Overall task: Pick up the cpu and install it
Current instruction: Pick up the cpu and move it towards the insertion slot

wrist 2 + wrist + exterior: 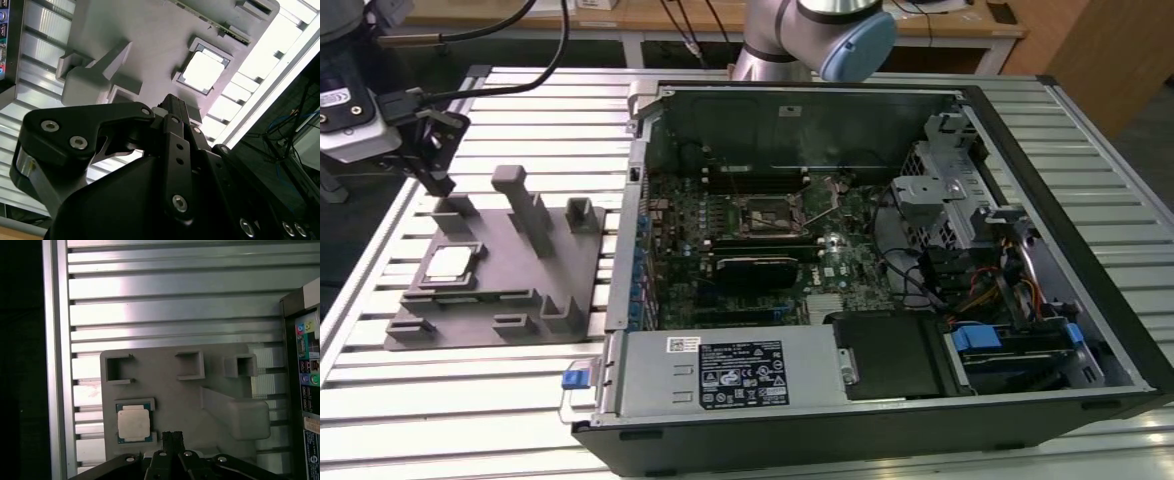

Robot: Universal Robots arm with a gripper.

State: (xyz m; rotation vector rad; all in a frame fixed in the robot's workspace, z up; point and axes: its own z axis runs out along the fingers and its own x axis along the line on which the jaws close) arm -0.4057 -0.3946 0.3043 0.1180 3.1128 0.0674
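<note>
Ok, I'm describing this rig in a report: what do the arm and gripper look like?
The arm is silver-grey tubing with a pale blue cap on one joint. Black cables lead to its wrist, which carries a white box. The gripper is matte black: angular linked bars dotted with silver screw heads, narrowing to a slim tip.

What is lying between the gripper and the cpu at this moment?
Nothing loose: in the first wrist view, only a bare strip of the grey tray separates the gripper from the cpu.
</note>
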